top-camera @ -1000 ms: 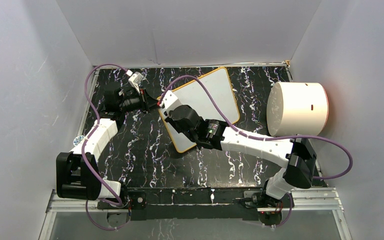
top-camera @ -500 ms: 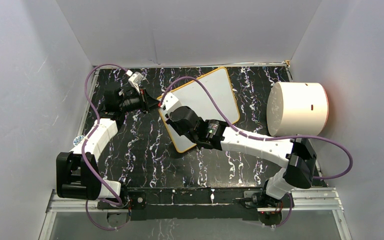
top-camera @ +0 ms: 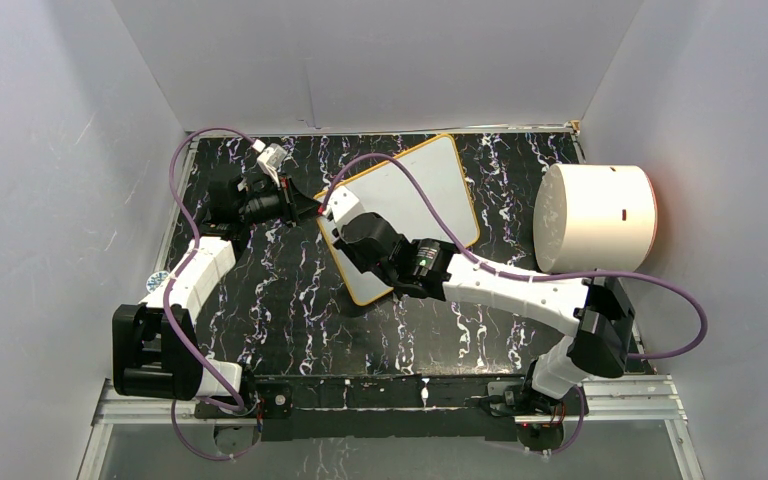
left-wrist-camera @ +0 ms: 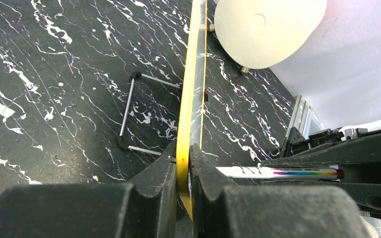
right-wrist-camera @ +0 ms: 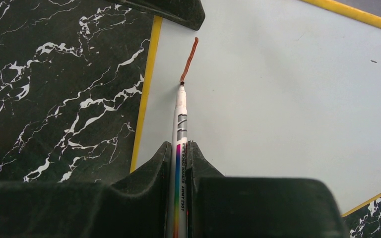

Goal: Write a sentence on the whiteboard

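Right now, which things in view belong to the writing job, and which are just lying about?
Job in hand:
- whiteboard, yellow rim clamped by the left gripper
- whiteboard marker, held in the right gripper, tip on the board
- short red-brown stroke ending at the tip

Just lying about:
- big white cylinder, standing apart at the right

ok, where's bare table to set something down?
Bare table in the near middle, bordered by the whiteboard, left arm and right arm. Narrow strip between whiteboard and white cylinder. Crowded at the board's left edge: left gripper clamps the rim, right gripper holds the marker on it.
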Available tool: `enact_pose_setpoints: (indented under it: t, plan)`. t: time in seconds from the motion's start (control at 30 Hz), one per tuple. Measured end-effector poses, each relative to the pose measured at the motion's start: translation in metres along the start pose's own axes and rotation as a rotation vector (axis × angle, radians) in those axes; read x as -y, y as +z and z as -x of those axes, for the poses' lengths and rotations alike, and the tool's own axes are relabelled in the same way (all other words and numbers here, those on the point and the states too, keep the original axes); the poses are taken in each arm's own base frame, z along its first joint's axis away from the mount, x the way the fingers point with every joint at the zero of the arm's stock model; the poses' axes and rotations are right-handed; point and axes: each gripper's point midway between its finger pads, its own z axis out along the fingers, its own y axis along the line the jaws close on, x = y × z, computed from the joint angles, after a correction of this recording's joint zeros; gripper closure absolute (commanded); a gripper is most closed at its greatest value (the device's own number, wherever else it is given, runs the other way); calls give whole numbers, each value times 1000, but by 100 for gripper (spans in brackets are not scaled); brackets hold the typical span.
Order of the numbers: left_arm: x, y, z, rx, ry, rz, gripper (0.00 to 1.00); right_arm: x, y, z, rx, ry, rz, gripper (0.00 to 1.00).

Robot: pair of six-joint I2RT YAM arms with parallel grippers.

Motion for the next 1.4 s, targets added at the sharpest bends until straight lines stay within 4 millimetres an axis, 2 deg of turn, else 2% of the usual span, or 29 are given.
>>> enact_pose_setpoints:
  t: [0.2,0.33,0.4,0.6,0.87,1.4]
  plan:
    - [0,0,0,0,2,-2,100,7,-11,4,47,23,-7,100]
    - [0,0,0,-1,4,-3,100,12,-21,21,116,52,-7,100]
    - [0,0,0,-1,4,-3,100,13,-22,29,147,61,-9,100]
    - [1,0,0,-2,3,-3,100,12,-19,35,170,58,-11,100]
    - [0,0,0,-2,3,-2,100,7,-5,25,140,44,-15,100]
    - [1,0,0,-3,3,-5,100,9,3,24,143,50,-24,100]
